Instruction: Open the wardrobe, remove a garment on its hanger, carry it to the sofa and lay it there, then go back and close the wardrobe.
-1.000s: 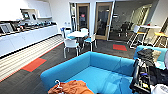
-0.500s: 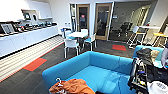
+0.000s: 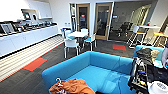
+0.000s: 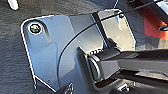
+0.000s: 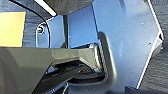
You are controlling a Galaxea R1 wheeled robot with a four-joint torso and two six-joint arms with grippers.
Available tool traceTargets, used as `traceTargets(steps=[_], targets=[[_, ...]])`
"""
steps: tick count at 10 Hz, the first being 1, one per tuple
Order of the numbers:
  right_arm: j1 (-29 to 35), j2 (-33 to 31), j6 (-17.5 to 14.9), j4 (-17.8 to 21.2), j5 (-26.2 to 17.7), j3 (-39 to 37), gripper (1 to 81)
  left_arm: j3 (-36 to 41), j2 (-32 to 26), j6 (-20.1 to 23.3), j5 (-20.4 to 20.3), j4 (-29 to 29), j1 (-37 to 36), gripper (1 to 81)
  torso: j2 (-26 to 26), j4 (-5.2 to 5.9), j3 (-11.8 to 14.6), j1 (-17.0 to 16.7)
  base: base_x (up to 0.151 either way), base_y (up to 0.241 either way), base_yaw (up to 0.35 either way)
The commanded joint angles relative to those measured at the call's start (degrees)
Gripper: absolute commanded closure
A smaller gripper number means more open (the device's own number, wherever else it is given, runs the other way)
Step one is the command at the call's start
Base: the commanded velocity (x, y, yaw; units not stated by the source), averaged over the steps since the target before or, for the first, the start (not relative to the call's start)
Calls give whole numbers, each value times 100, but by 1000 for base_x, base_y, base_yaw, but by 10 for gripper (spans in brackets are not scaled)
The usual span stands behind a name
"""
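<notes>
The bright blue sofa (image 3: 100, 72) takes up the lower middle of the head view. The burnt-orange garment (image 3: 72, 87) lies crumpled on the sofa's near left part, at the picture's lower edge. The white hook of its hanger (image 3: 59, 81) sticks up from the cloth at its left. Neither gripper is touching the garment. The left wrist view looks down on dark carpet (image 4: 12, 57), and so does the right wrist view, with a pale orange carpet patch (image 5: 12, 28) to one side.
A cart with dark clothes and gear (image 3: 143, 72) stands at the sofa's right end, and a person's hand (image 3: 165, 58) shows at the right edge. Beyond the sofa are white chairs and a table (image 3: 77, 37). White kitchen counters (image 3: 25, 38) line the left wall. Orange carpet patches (image 3: 35, 64) mark the floor.
The whole head picture has shifted slightly, so the camera moved. A bit more of the orange garment and its hanger hook shows at the lower edge.
</notes>
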Motion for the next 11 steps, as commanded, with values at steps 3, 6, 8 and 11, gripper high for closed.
traceTargets(steps=[3, 6, 8, 11], targets=[[116, 69, -18, -37, -264, 13, 10, -38, -95, 6, 162, 43, -201, 10, 0, 0, 0, 1, 0, 0, 0], [107, 69, -18, -37, -264, 13, 10, -38, -95, -3, 162, 35, -201, 10, 0, 0, 0, 1, 0, 0, 0], [107, 69, -18, -37, -264, 13, 10, -38, -86, 6, 171, 26, -210, 10, 0, 0, 0, 1, 0, 0, 0], [116, 69, -18, -45, -264, 13, 10, -47, -77, 6, 180, 17, -219, 10, 0, 0, 0, 1, 0, 0, 228]])
